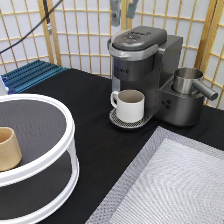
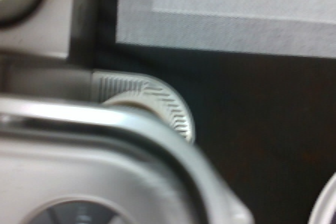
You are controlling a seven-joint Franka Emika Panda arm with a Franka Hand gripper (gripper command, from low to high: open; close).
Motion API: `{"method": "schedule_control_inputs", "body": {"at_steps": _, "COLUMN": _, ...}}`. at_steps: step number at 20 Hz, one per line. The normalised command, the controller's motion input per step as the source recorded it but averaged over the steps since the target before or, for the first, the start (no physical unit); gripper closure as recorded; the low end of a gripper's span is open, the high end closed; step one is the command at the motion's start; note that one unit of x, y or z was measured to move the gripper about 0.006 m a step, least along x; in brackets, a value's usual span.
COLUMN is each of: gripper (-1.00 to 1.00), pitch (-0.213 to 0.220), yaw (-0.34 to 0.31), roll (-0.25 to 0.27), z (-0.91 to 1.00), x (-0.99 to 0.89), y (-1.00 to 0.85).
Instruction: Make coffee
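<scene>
Two fingers (image 1: 116, 14) are showing at the exterior view's top edge, and they are standing apart with nothing between them, so my claw (image 1: 124, 11) is hanging open and empty. I am hovering directly above the coffee machine (image 1: 142, 75), whose lid (image 2: 90, 165) is lying shut beneath me. A white mug (image 1: 130, 105) is sitting on the drip tray (image 2: 161, 102) under the spout. I am not seeing the coffee pod anywhere, neither on the table nor on the round tiered stand (image 1: 67, 131) toward the exterior view's left, where only a tan handleless cup (image 1: 7, 148) is standing. Whether the pod is already lying inside the closed machine I cannot tell. The machine is the thing nearest me, straight below.
</scene>
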Motion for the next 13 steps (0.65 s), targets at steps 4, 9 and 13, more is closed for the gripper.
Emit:
{"method": "schedule_control_inputs", "body": {"at_steps": 4, "gripper": -1.0, "pitch": -0.125, "yaw": 0.001, "roll": 0.16, "z": -0.04, "x": 0.0, "y": -0.98}}
{"method": "schedule_control_inputs", "body": {"at_steps": 9, "gripper": -1.0, "pitch": -0.094, "yaw": 0.006, "roll": 0.135, "z": -0.17, "x": -0.07, "y": -0.72}}
{"method": "schedule_control_inputs", "body": {"at_steps": 13, "gripper": -1.0, "pitch": 0.0, "yaw": 0.0, "roll": 0.0, "z": 0.0, "x": 0.0, "y": 0.0}}
